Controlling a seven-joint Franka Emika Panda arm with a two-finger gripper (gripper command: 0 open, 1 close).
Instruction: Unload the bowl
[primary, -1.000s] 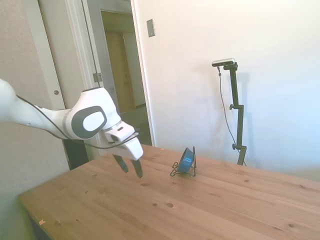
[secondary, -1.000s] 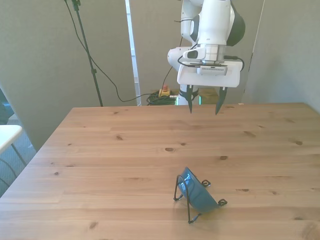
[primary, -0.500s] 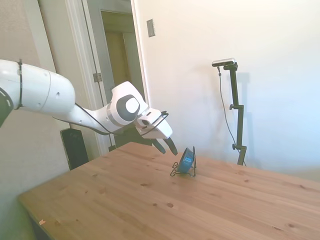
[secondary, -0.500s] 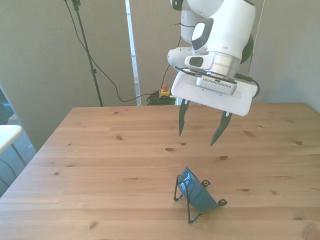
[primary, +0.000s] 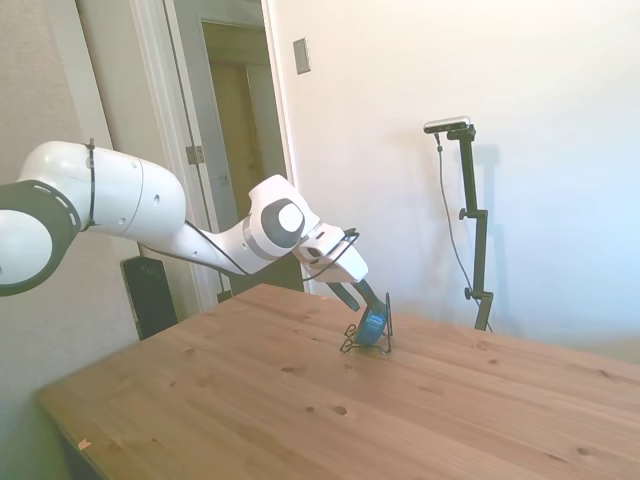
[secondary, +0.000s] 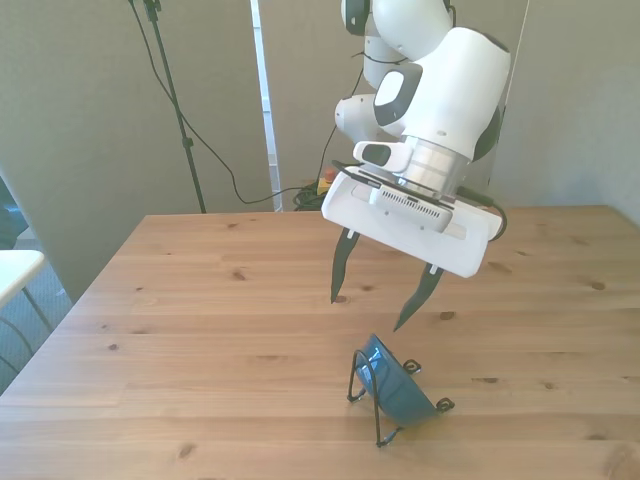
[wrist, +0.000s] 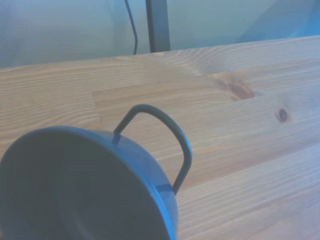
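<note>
Front view: gripper (secondary: 368, 314) hangs just above the bowl (secondary: 398, 385), fingers spread wide, holding nothing. Bowl sits tilted on edge in the black wire rack (secondary: 385, 428) on the wooden table (secondary: 200, 320) (near the camera-side edge). Wrist view: bowl (wrist: 75, 185) fills the lower left of the frame, a rack loop (wrist: 165, 135) curving behind its rim.

- Bare table (secondary: 200, 330) lies all round the rack (secondary: 372, 405).
- The rack's wire loop (wrist: 165, 130) rises behind the bowl (secondary: 398, 385), at its upper right in the wrist view.
</note>
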